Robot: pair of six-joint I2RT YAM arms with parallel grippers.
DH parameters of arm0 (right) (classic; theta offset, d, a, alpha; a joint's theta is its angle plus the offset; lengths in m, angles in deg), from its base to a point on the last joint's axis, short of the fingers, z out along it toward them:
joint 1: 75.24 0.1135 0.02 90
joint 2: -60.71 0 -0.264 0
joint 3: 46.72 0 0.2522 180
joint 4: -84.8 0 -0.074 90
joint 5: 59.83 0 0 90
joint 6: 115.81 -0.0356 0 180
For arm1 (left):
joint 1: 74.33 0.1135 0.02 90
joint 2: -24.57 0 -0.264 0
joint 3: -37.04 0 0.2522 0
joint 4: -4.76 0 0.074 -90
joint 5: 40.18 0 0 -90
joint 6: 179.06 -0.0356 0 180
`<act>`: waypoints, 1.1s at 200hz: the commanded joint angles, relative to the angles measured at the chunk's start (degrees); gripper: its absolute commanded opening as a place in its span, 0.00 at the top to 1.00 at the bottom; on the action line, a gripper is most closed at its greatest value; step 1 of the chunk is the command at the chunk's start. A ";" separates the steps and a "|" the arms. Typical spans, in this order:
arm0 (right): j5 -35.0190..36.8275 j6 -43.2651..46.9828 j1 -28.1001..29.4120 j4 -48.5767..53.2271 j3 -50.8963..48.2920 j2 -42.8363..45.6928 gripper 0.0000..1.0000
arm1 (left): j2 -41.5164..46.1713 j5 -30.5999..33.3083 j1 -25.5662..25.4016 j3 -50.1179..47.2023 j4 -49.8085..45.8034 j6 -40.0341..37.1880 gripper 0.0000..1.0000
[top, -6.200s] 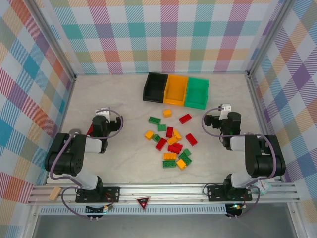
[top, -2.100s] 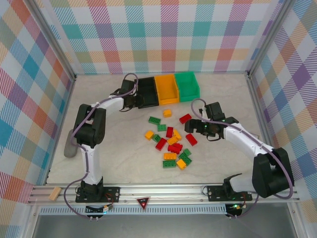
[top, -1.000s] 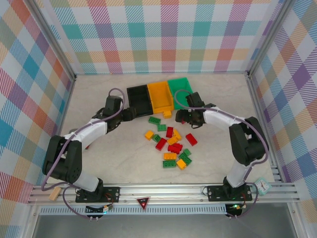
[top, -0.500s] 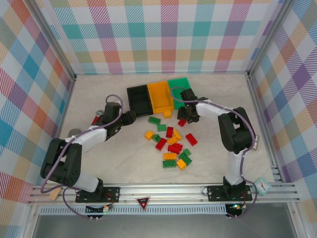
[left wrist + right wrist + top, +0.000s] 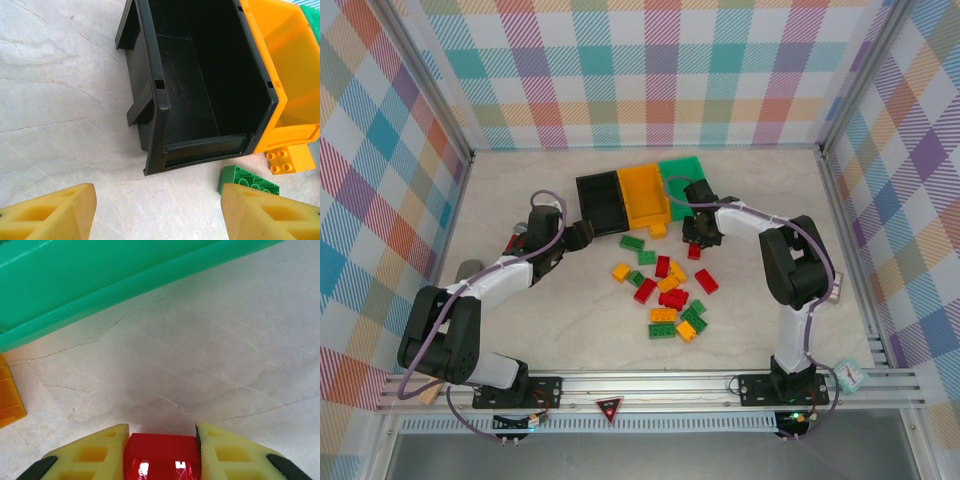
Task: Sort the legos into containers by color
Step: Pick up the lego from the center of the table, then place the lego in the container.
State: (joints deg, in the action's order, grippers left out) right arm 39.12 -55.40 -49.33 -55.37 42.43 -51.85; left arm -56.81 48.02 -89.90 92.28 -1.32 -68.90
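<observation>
Right wrist view: right jaws clench a red lego near the green bin; best lifted clear of rims before crossing to the green bin; left jaws spread.

Bin row dragged nearer, leftward; right tool reached in, now clamps red lego.

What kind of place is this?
Probably a robot test cell: checked cloth walls on a metal frame enclose a tabletop, two arms stand bolted to a rail, and toy bricks lie beside three bins.
</observation>
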 commanded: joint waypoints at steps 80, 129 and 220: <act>-0.59 10.13 -3.20 13.99 29.04 -4.96 0.70 | 1.19 2.66 0.48 -0.51 0.18 0.74 0.33; 2.80 13.95 -3.90 20.99 50.22 -16.44 0.68 | 1.14 3.18 0.63 -0.60 0.43 0.59 0.33; -4.79 16.61 -1.18 14.32 33.95 -8.25 0.34 | 0.97 3.83 0.86 -0.83 0.57 1.57 0.33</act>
State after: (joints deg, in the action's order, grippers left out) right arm 38.49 -40.27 -52.67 -38.32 84.27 -68.61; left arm -56.44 51.03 -89.79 92.17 -1.32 -68.46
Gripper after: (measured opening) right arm 0.658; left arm 0.669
